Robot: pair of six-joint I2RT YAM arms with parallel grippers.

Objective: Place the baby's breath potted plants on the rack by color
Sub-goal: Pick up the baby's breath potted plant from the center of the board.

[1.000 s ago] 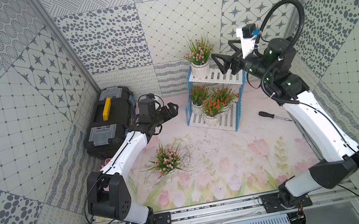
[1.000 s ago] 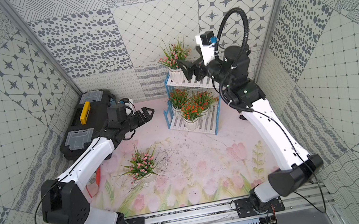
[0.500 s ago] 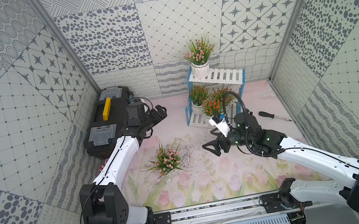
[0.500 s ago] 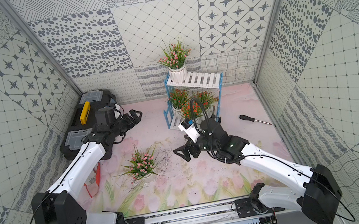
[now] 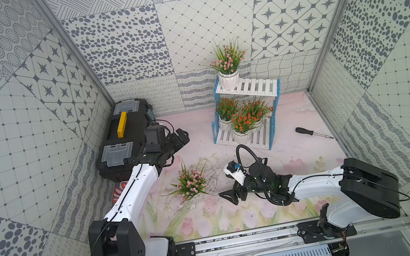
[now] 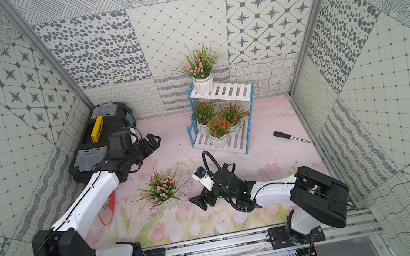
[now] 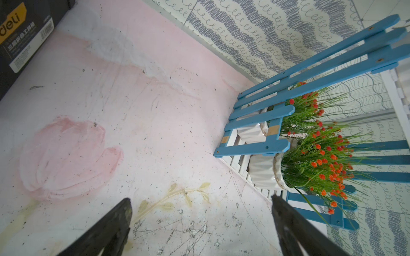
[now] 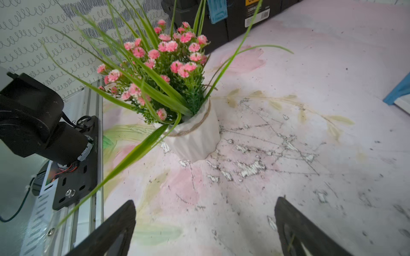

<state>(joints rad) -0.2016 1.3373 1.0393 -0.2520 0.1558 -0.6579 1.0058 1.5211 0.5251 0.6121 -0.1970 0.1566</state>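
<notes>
While the pink plant (image 5: 190,185) stands on the surface (image 5: 255,211) near the wide-apart, empty right jaws, its light, slick white pot (image 8: 195,139), not floppy leaves (image 8: 137,153), seems the place to grip.

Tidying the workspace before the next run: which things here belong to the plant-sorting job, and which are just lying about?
Job:
rack
pink plant on its top tier
three orange-red plants on its lower tier
second pink plant, not yet on the rack

Lying about:
black toolbox
screwdriver
</notes>
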